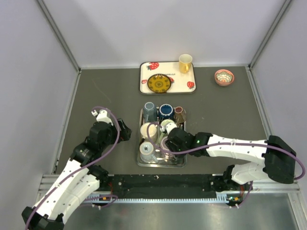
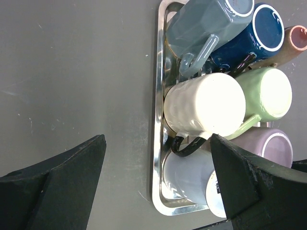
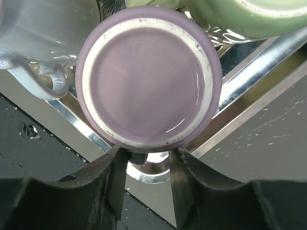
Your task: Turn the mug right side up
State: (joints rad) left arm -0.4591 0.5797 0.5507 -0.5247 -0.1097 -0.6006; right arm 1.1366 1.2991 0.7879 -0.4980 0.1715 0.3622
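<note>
Right gripper (image 3: 147,162) sitting at the purple mug's (image 3: 148,81) near edge, fingers narrowly apart; cannot tell whether they are pinching anything. Mug standing base-up in the metal tray (image 3: 261,55), just beside a green mug (image 3: 249,14). Left gripper (image 2: 158,141) hanging spread wide over the table left of the tray

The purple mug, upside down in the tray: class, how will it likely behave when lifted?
The purple mug looks glazed and glossy, so probably stiff but slippery. It is likely ceramic, so fairly heavy and chippable. Crowded by the green mug and the pale mug, it may knock them when lifted.
</note>
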